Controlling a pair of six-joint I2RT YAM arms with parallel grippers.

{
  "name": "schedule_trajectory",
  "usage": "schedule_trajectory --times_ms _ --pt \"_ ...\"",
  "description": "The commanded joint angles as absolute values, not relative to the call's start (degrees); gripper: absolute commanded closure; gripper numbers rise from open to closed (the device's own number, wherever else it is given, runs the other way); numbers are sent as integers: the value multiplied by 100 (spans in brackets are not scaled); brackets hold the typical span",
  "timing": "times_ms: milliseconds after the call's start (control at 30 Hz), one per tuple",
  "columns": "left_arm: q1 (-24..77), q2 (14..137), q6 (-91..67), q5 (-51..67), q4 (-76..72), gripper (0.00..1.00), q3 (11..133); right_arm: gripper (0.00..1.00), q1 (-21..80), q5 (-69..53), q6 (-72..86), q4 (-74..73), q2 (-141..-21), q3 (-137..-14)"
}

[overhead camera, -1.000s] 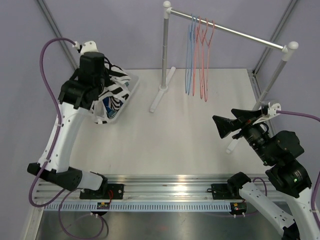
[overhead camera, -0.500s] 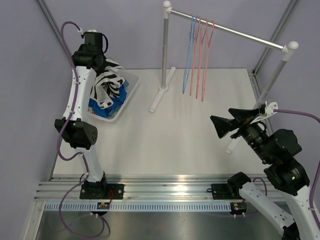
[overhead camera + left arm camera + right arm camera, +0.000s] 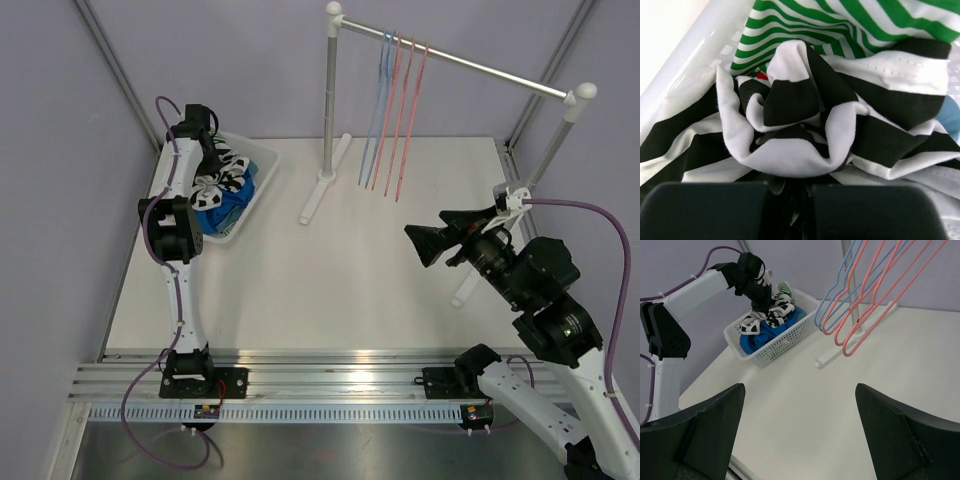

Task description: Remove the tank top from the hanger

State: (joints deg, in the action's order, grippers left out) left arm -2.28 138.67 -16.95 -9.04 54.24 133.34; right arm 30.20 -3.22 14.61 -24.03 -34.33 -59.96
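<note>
The black-and-white striped tank top lies bunched in the white basket at the back left, on top of blue cloth. It fills the left wrist view and also shows in the right wrist view. My left gripper is down in the basket, its jaws nearly together with a fold of the tank top pinched between them. Several empty blue and pink hangers hang on the rail. My right gripper is open and empty above the right of the table.
The clothes rail stands on two posts, one foot at mid-back and one at the right. A green-striped garment lies in the basket behind the tank top. The purple back wall is close behind the basket.
My left arm has swung back and lowered the tank top into the basket. The hangers have swung left. My right gripper has drifted a little left.
</note>
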Motion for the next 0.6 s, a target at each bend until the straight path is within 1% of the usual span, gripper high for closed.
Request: schedule_trajectory --times_ms 0,67,167,200,233,300,367,433,467,533,567 --pt "-132 14176 -1661 -194 5756 100 13218 1 2997 -562 1564 -1996 -3586 -6003" --pt "-114 14221 -1635 -254 5879 100 13420 0 2988 -580 1582 -1960 -3647 -5985" --pt "-114 13967 -1643 -290 5906 100 13430 1 2988 -598 1565 -1934 -3744 -6038" --pt "-114 13757 -1644 -273 5889 99 13430 1 2988 -615 1547 -1934 -3770 -6064" --pt "-114 13607 -1635 -238 5871 96 13421 1 2988 -650 1538 -1925 -3814 -6082" --pt "-132 13334 -1565 -54 5827 79 13394 0 2988 -677 1529 -1916 -3867 -6126" --pt "-141 12965 -1547 -35 5862 65 13403 1 2988 -747 1529 -1907 -3920 -6152" --pt "-193 12606 -1556 -35 5906 42 13429 1 2988 -765 1538 -1846 -3972 -6144" --pt "-202 12490 -1564 113 5906 42 13430 1 2997 -782 1538 -1846 -3990 -6144" --pt "-255 12297 -1556 254 5898 32 13482 0 2988 -826 1538 -1863 -4104 -6179" --pt "-255 12113 -1590 385 5924 25 13526 1 2988 -844 1529 -1889 -4139 -6231"
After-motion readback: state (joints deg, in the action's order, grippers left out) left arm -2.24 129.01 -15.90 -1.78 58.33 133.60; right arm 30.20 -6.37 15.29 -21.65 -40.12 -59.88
